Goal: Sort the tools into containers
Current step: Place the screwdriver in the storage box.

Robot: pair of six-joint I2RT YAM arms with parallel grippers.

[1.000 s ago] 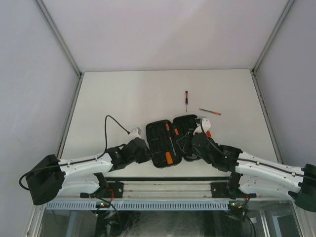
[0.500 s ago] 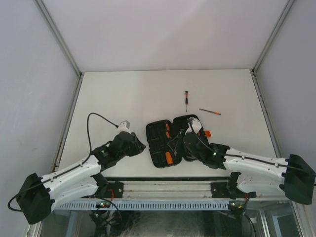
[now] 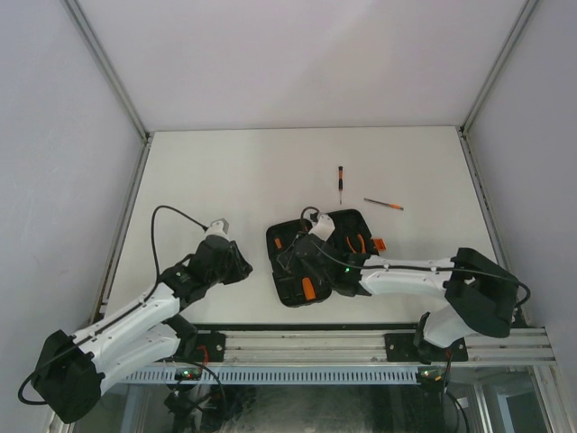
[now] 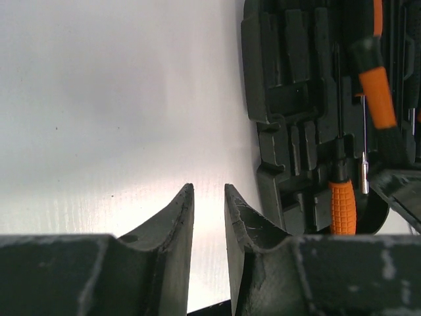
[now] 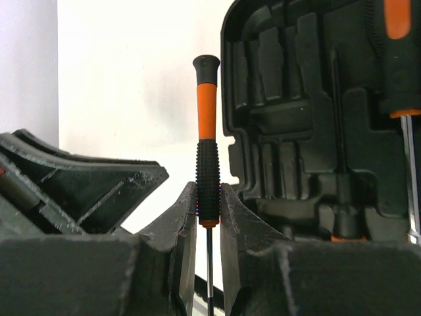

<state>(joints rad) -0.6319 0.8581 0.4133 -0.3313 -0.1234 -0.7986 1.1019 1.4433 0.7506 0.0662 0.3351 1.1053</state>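
No lettering, brand, number or sign can be read in any of the three views. Seen close from the right wrist, the tool case [image 5: 309, 112] shows only plain moulded black plastic, and the screwdriver [image 5: 207, 131] handle carries no legible print. From overhead, any fine marks on either would probably be too small to make out.

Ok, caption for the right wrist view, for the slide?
Right gripper pinches a thin orange-and-black screwdriver beside the open black tool case.
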